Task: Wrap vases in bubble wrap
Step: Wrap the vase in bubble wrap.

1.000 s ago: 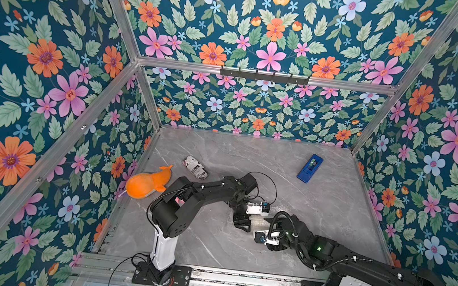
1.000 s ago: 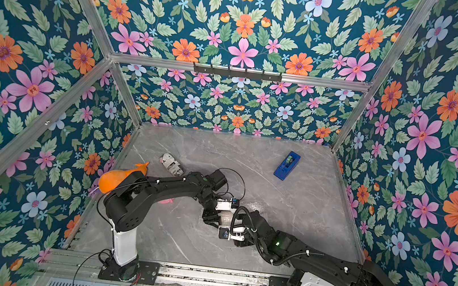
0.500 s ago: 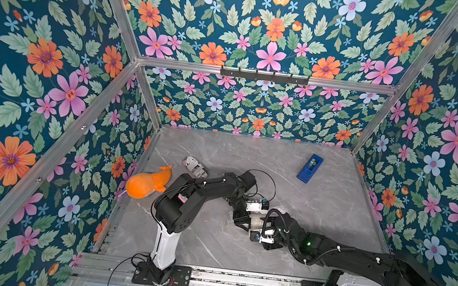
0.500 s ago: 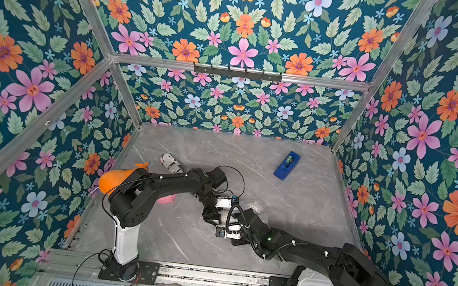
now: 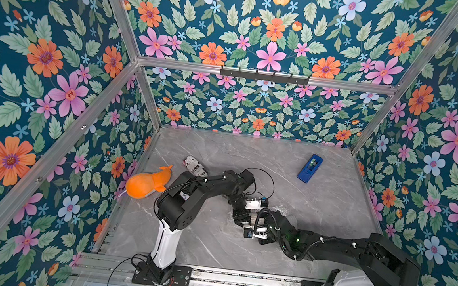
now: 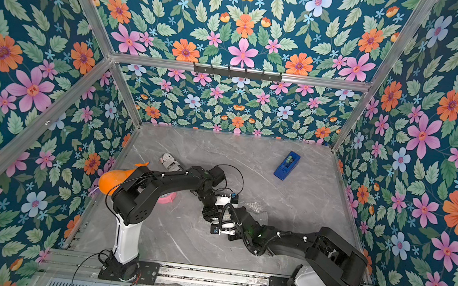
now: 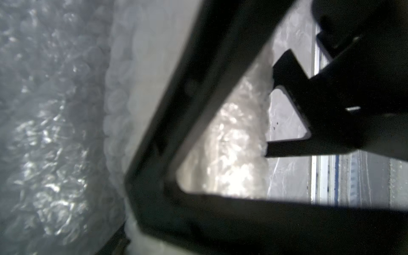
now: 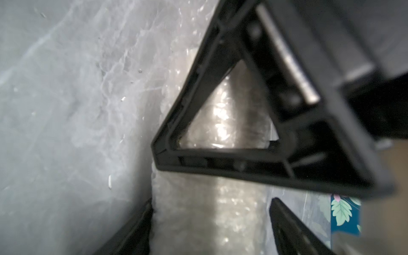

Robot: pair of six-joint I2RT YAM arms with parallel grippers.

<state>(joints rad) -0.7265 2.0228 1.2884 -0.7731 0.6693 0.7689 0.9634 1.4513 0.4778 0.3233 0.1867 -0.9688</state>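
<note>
Grey marble tabletop (image 5: 326,209), walled in by floral panels (image 5: 274,30), is hosting a two-armed wrapping job at its centre. Reading from the left, an orange plush toy (image 5: 147,184) is lying by the wall and a newspaper-print cylinder (image 5: 195,167) is resting just behind it, both well apart from the work.

At mid-table the left gripper (image 5: 242,222) is reaching down from the left arm (image 5: 208,182). Its jaws are partly open and seemingly holding the bubble wrap (image 6: 255,207), which is rising close beside its fingers in the left wrist view. Just beside it, the right gripper (image 5: 251,232) is pointing in from the right arm (image 5: 342,246); whether it is gripping or letting go cannot be told.

The vase (image 8: 223,123) is hiding from both top views beneath the two grippers. In the wrist views a pale cream body is showing through a roll of wrap, and that is judged to be it. The roll is lying crosswise to both sets of fingers, running between them.

To the right of the grippers, the loose sheet is trailing over the table just behind the right arm's wrist. That arm is therefore sitting nearer to it, and the next turn of the roll is likely heading that way. Farther right, toward the back, a blue tape dispenser (image 5: 310,168) is waiting well apart.
</note>
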